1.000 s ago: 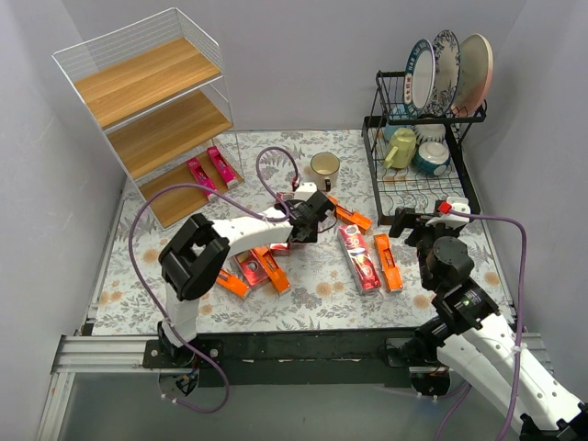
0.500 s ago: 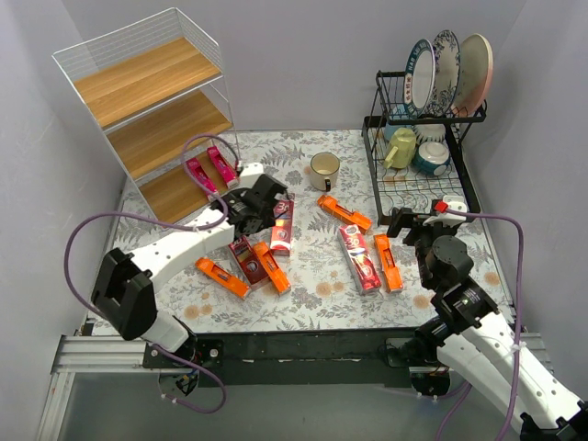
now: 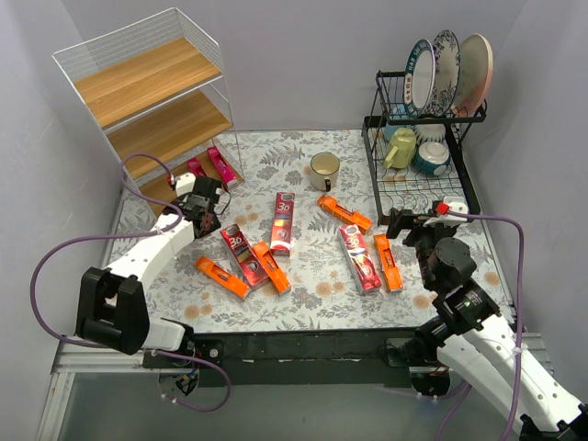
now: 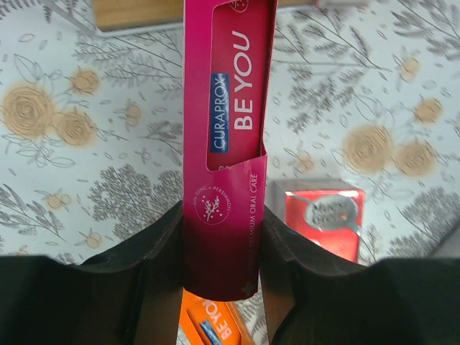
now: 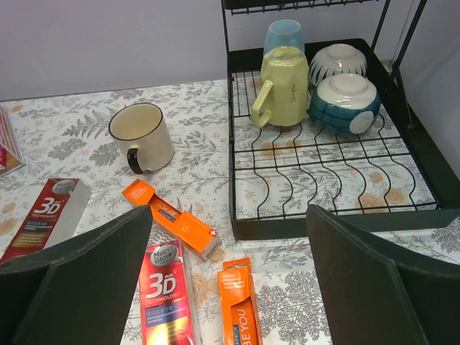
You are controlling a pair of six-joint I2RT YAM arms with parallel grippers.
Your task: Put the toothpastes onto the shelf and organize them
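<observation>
– Magenta carton (image 4: 228,136), clamped at one end between the left gripper (image 4: 221,248) fingers, hangs just in front of the shelf (image 3: 171,200) and its bottom board.
– So it's mid-carry. What next?
– I'd say line it up beside the two pink cartons (image 3: 209,168) lying there, then release. The right gripper (image 5: 230,277) gapes wide, holding nothing, near the loose toothpastes (image 3: 358,257).

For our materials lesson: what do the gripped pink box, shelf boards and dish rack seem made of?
Pink box: printed cardboard, slight sheen; folded edges, cut flap.
Shelf boards: wood or wood-look laminate, matt; grain lines.
Dish rack: probably coated metal wire, black; thin bent rods.
</observation>
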